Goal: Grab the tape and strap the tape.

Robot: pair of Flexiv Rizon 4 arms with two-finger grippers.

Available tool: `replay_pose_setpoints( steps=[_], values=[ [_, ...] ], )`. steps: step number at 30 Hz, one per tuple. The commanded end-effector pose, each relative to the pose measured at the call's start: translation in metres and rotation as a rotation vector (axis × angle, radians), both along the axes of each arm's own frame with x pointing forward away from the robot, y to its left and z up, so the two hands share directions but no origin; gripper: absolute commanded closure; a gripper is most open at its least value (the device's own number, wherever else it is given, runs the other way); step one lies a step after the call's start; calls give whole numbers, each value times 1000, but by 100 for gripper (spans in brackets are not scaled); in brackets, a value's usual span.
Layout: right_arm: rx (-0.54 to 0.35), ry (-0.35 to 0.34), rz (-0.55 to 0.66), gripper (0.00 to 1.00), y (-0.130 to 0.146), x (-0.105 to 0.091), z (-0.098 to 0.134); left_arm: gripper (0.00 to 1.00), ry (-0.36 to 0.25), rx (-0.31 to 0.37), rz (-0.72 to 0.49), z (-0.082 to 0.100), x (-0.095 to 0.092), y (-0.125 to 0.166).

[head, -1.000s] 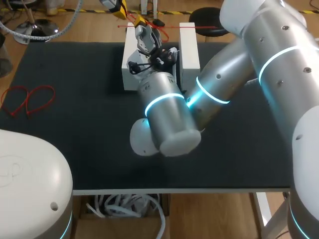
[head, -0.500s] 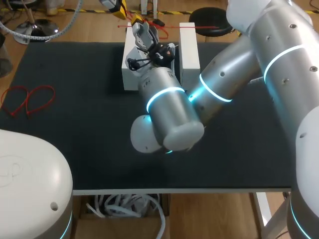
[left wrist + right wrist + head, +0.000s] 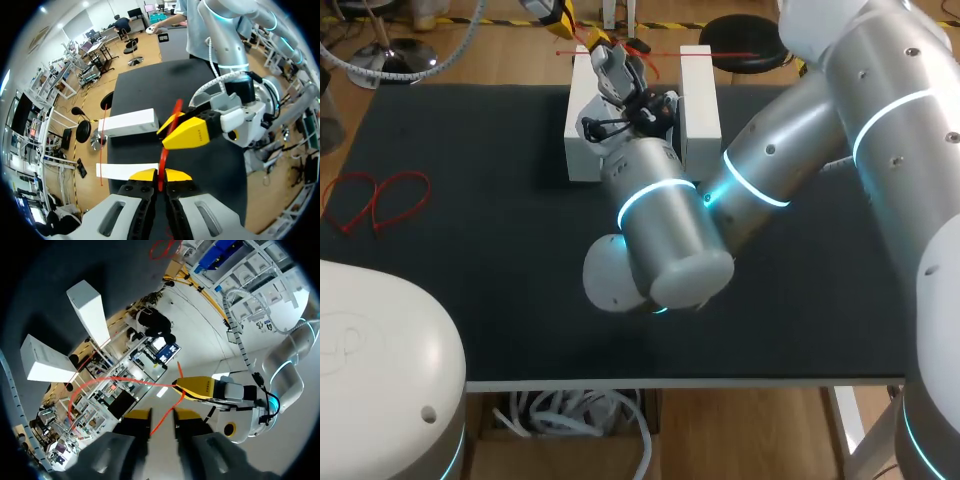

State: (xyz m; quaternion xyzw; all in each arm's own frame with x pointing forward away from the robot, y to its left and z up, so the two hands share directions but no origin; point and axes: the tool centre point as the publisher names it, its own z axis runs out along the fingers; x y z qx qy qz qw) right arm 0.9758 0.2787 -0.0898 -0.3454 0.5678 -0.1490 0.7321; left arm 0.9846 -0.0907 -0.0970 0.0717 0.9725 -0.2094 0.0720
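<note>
A thin red tape (image 3: 170, 125) runs up from between the fingers of my left gripper (image 3: 161, 175), which is shut on it. In the head view that gripper (image 3: 556, 14) is at the table's far edge. My right gripper (image 3: 612, 62) is above the two white blocks (image 3: 585, 125), close to the left one. In the right wrist view its yellow tips (image 3: 162, 414) stand apart. The red tape (image 3: 115, 382) passes loosely through the gap and curves off toward the blocks (image 3: 90, 312). The right gripper's yellow fingers (image 3: 192, 132) sit just ahead of my left gripper.
Spare red tape loops (image 3: 382, 198) lie on the black table (image 3: 470, 270) at the left. My right arm's large elbow (image 3: 660, 250) hangs over the table's middle. The second white block (image 3: 700, 100) stands right of the gripper.
My right gripper's fingers have parted and let go of the red tape. The right arm has barely moved. The left gripper keeps its hold.
</note>
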Motion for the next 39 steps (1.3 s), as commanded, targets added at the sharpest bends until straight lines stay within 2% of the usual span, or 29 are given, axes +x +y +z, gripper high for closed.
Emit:
replay_pose_setpoints(
  steps=[1,4,7,11,14,17,19,20,21,24,26,30,34,39],
  values=[
    [13,-5,-10,18,0,-1,4,100,3,4,0,1,1,0],
    [28,-15,-12,4,0,-1,6,100,3,4,0,1,1,0],
    [51,-17,4,15,0,-4,8,100,3,4,0,1,1,0],
    [92,-16,47,9,3,-11,10,100,3,4,0,1,1,0],
    [130,-5,88,21,6,-21,11,100,3,4,0,1,1,0],
    [179,3,111,22,8,-28,13,100,3,4,0,1,1,0],
    [248,30,120,35,9,-34,14,100,3,4,0,1,1,0],
    [264,39,128,36,9,-37,15,100,3,4,0,1,1,0],
    [286,39,137,32,9,-39,15,100,3,4,0,1,1,0],
    [410,101,141,22,6,-46,16,100,3,4,0,1,1,0],
    [518,167,128,13,4,-48,17,100,3,4,0,1,1,0],
    [648,234,141,1,-1,-53,19,100,3,4,0,1,1,0],
    [677,276,144,0,-4,-57,17,100,3,4,0,1,1,0],
    [677,276,144,0,-4,-57,17,100,3,4,0,1,1,0]
  ],
)
